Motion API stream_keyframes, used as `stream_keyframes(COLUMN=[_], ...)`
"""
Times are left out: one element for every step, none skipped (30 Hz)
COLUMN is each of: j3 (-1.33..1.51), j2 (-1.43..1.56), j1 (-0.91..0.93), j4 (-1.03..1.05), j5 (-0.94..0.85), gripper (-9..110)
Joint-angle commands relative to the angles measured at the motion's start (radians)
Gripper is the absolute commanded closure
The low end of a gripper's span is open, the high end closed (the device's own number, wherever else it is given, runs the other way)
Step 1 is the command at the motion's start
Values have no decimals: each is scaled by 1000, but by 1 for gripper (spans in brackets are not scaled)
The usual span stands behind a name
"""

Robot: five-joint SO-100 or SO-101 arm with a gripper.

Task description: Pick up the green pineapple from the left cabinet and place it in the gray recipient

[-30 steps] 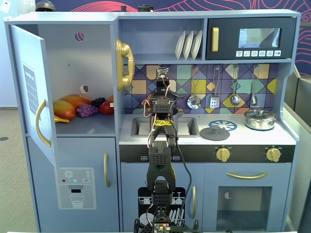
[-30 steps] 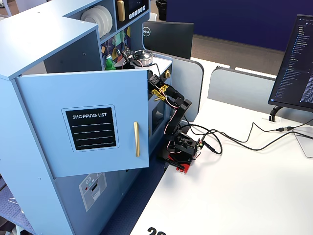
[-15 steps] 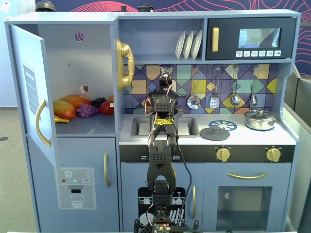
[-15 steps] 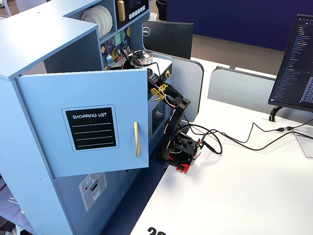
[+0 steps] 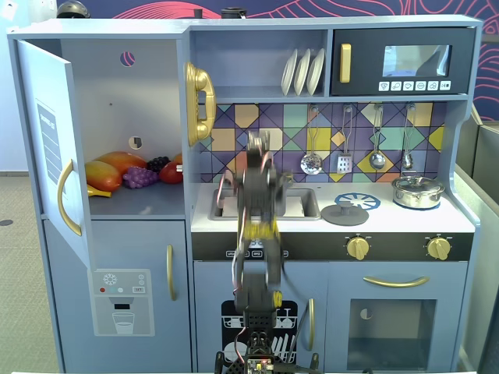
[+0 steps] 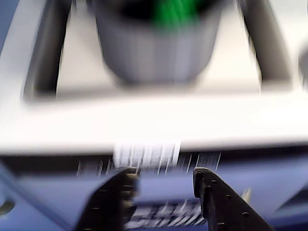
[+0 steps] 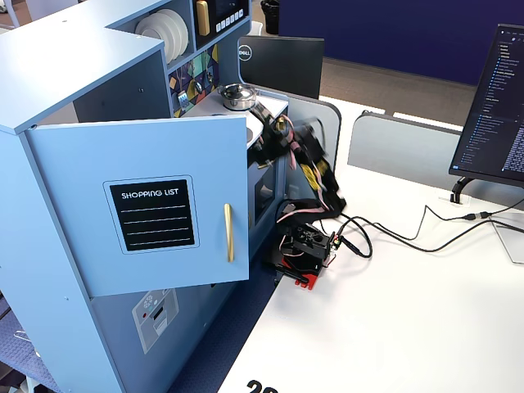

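In the wrist view the gray recipient [image 6: 154, 53] stands in the white sink [image 6: 43, 57], with the green pineapple [image 6: 175, 12] showing inside it at the top edge. My gripper [image 6: 161, 175] is open and empty, its tips in front of the counter's front edge, below the pot and apart from it. The picture is blurred by motion. In a fixed view my blurred arm [image 5: 256, 202] stands in front of the sink and hides the pot. The left cabinet [image 5: 101, 101] has its door [image 5: 47, 140] swung open.
A mango [image 5: 117, 164], purple grapes [image 5: 140, 178] and a red fruit [image 5: 171, 171] lie on the cabinet shelf. A steel lidded pot [image 5: 417, 191] and a loose gray lid [image 5: 345, 212] sit on the stove. The open door [image 7: 139, 205] juts out beside my arm [image 7: 307, 160].
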Motion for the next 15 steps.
stream_keyframes(j3=[540, 640, 727, 795, 847, 896, 943, 991, 1039, 1083, 1121, 1158, 1193, 1224, 1249], j2=[181, 204, 215, 218, 224, 236, 253, 276, 302, 333, 360, 388, 422, 457, 488], j1=[-9, -17, -20, -25, -34, -46, -58, -69, -78, -86, -91, -94, -94, -91, -86], j4=[-146, -209, -265, -295, -313, -328, -336, -339, -339, -334, -331, -324, -313, -291, -259], j5=[97, 118, 132, 132, 137, 156, 158, 166, 172, 167, 167, 170, 175, 183, 192], gripper=[101, 101, 101, 101, 101, 101, 101, 101, 101, 101, 101, 101, 101, 101, 101])
